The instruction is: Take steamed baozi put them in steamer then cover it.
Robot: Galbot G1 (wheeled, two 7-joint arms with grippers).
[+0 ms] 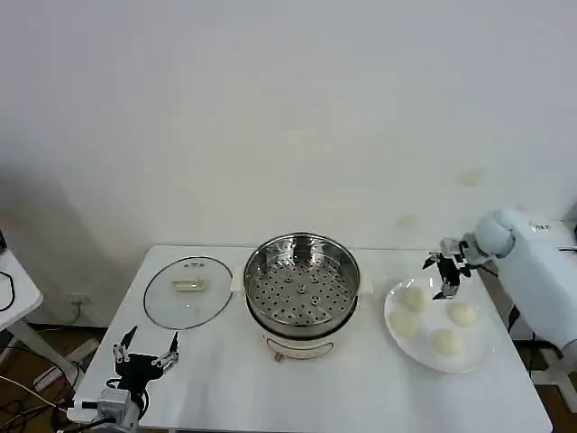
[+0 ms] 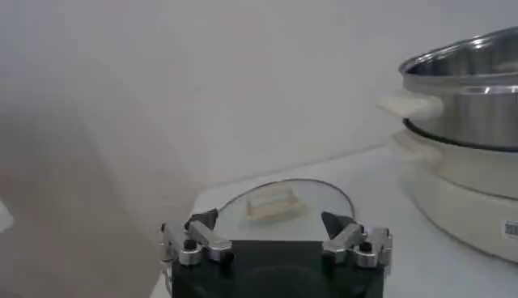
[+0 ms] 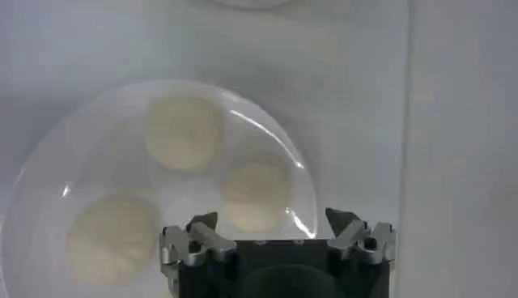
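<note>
We see a white table [image 1: 361, 397] with the steamer [image 1: 302, 290] standing at its middle, its shiny pot uncovered and the perforated tray inside bare. To the robot's left of it the cover [image 1: 187, 291] lies flat on the tabletop, just beside the steamer, with its pale oblong handle facing up. To the robot's right a flat white plate [image 1: 480, 359] carries the steamed baozi [image 1: 446, 342], four pale buns spread across it and none in the pot. Our right gripper [image 1: 440, 277] hangs over the far edge of that plate, near the farthest bun, its fingers spread wide and holding nothing; in the right wrist view we look past the splayed fingertips [image 3: 202, 221] down onto the plate [image 3: 48, 190], where three of the baozi [image 3: 183, 132] lie apart from one another. Our left gripper [image 1: 144, 350] hangs well above the near left corner of the table, near the cover's closer rim, fingers likewise wide apart and empty; its wrist view shows the cover [image 2: 324, 194] lying just ahead of the tips and the steamer [image 2: 469, 97] rising beyond on its white base.
</note>
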